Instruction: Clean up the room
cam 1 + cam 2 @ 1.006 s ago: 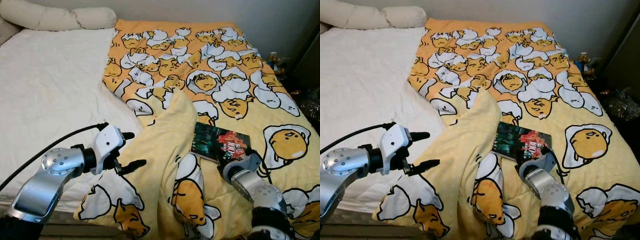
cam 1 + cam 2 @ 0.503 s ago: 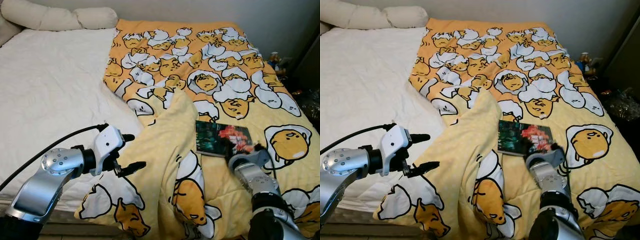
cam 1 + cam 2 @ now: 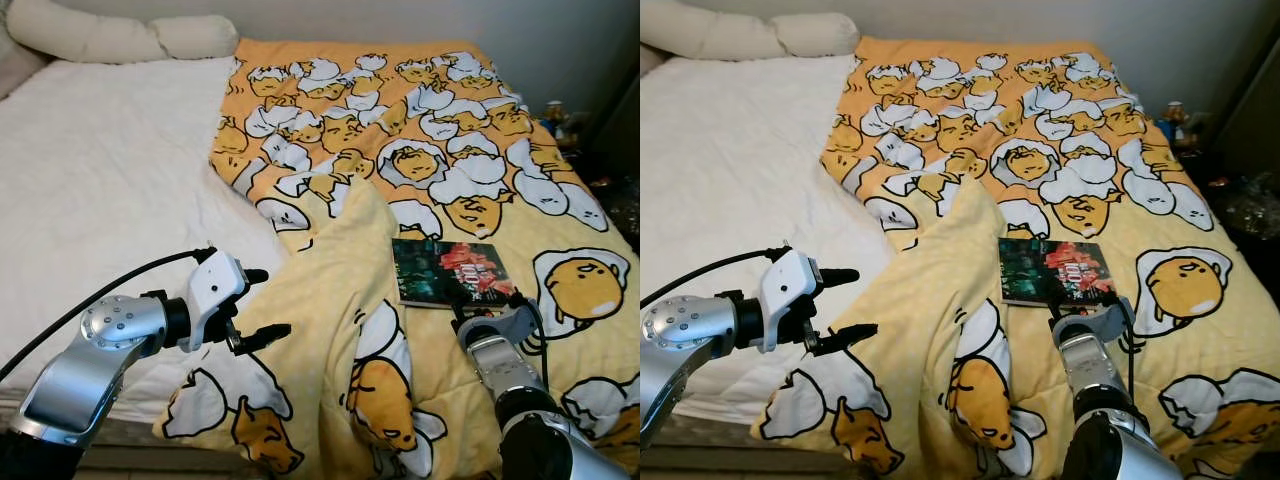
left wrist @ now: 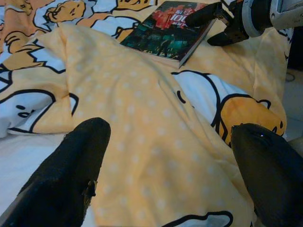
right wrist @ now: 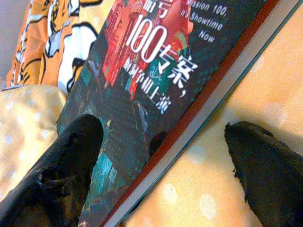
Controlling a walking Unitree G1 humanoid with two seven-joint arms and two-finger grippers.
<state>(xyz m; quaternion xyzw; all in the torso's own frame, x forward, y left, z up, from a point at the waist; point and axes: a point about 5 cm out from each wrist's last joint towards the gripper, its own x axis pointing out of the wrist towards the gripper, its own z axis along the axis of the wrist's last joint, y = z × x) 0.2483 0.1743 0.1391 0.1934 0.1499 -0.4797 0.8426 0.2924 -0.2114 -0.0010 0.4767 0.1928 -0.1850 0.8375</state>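
Now, at the lower left of the head view, the left gripper (image 3: 258, 306) is hanging with its fingers spread wide and holding nothing, over the folded edge of the blanket (image 3: 330, 290), exactly where it was a second ago. Moving rightward past the fold, the book (image 3: 447, 273) is lying flat on the blanket right of centre; since a second ago it has been turning and sliding a little toward the upper right. At the lower right, the right gripper (image 3: 480, 308) is straddling the book's near edge, fingers wide, one over the cover and one on the blanket, gripping nothing yet. That probably means a grasp is being lined up, not completed. Open blanket is surrounding the book, and the bed's right edge is lying well beyond.
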